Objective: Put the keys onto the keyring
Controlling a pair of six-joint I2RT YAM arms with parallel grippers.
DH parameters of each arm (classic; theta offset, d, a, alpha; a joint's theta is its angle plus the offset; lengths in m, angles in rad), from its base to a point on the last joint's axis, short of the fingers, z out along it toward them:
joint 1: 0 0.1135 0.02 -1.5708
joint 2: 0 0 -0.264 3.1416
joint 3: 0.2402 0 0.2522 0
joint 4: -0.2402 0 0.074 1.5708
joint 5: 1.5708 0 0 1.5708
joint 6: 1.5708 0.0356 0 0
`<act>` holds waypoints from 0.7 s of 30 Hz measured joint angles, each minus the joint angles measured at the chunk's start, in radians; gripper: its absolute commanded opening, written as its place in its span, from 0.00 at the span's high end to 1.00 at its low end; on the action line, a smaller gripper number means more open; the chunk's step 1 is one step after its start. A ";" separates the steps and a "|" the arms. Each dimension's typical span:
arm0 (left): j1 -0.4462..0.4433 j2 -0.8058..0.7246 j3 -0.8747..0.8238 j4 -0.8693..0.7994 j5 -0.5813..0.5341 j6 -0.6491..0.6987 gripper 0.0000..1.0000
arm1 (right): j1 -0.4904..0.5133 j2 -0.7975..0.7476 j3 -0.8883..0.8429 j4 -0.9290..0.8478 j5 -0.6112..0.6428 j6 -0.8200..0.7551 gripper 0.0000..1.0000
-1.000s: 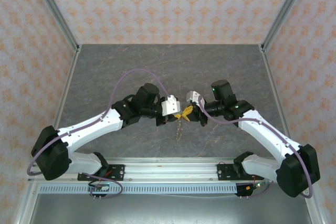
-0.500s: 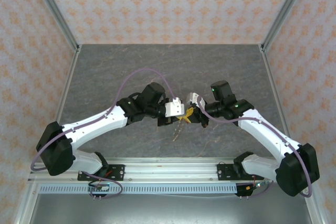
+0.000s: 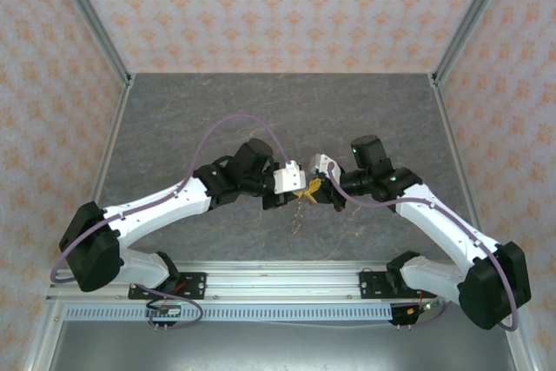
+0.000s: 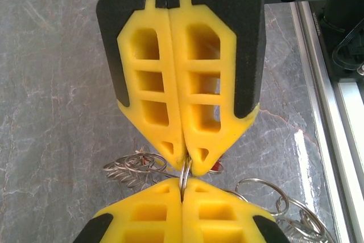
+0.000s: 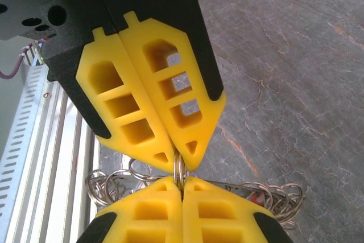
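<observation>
Metal is pinched from both sides just toward 6 o'clock of the middle of the grey tabletop (image 3: 261, 110). Reaching in from 8 o'clock, the left gripper (image 4: 183, 162) has its yellow fingers pressed together, and their tips clamp the thin edge of the keyring (image 4: 183, 174), which is held edge-on and off the surface. Below the pinch a bunch of loose wire rings (image 4: 136, 169) dangles at about 7 o'clock, with more loops at 4 o'clock. A red fleck (image 4: 215, 167) among them is probably a key head, though the keys are too small and too hidden to tell apart. Coming in from 4 o'clock, the right gripper (image 5: 178, 166) meets the left tip to tip, its fingers likewise closed on the same ring edge. The step in hand looks like working the ring open or feeding a key along it. To do that well, one gripper should anchor the ring without twisting while the other makes small, slow moves along the ring's plane. With both tips nearly touching there is little ring between them, so a sideways pull could make the metal slip out. The hanging bunch could also swing and snag.
</observation>
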 measured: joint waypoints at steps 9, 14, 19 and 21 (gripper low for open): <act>0.000 -0.030 -0.053 0.078 0.003 -0.051 1.00 | 0.000 -0.020 -0.016 0.027 0.010 0.010 0.88; 0.010 -0.043 -0.074 0.094 -0.001 -0.074 1.00 | 0.000 -0.047 -0.019 0.005 0.042 0.003 0.83; 0.020 -0.049 -0.098 0.107 -0.001 -0.093 1.00 | 0.000 -0.069 -0.022 -0.020 0.067 -0.001 0.94; 0.020 -0.049 -0.101 0.111 0.000 -0.098 1.00 | 0.000 -0.078 -0.026 -0.020 0.071 0.002 0.95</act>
